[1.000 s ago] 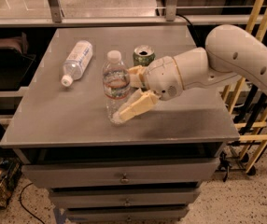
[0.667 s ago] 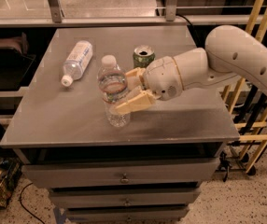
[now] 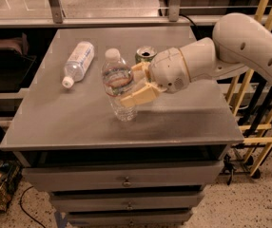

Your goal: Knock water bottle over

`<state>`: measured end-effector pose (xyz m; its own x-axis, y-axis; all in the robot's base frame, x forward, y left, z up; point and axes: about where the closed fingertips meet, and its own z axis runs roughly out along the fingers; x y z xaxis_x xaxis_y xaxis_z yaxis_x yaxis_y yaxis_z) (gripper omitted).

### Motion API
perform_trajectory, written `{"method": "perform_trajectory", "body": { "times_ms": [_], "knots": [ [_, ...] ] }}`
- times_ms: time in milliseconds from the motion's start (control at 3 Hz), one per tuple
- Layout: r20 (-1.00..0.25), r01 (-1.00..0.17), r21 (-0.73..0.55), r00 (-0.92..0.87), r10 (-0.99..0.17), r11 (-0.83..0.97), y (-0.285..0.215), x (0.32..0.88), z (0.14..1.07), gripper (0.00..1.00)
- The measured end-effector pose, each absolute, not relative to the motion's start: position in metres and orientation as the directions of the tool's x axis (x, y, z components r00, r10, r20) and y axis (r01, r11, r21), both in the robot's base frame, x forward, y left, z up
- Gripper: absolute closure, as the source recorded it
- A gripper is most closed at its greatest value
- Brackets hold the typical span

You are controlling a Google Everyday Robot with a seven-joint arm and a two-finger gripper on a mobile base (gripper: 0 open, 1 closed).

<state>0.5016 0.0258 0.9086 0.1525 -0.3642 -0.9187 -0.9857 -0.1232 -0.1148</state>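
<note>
Two bottles on the table right now, and the one I care about is finally moving. The water bottle, the ribbed one with the thin red band, sits just left of and in front of the green can. A second ago it stood dead straight. Now it's clearly tipped, cap leaning away to the left of the can while the base is still planted on the table.

My pincer is also just in front of the can, pressed up against the bottle's right side around label height. Its two pale fingers are closed around the bottle, one showing in front of the bottle and one nearer the can. As far as I can see it's clamping the bottle, not just shoving sideways. The arm reaches in from the right of the can.

So the grasp is working, I reckon. The bottle looks like it's held but it isn't up yet, so I wouldn't call the job done. A lift should bring it up off the table.

My only worry is the other bottle, lying flat well to the left of the can. It looks far enough off, but the bottle I'm holding might reach it.
</note>
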Motion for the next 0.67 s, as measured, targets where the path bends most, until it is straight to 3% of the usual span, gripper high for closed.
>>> {"method": "perform_trajectory", "body": {
  "times_ms": [667],
  "knots": [
    [-0.706, -0.954, -0.271, 0.286, -0.648, -0.126, 0.002, 0.531, 0.949, 1.00]
  ]
}}
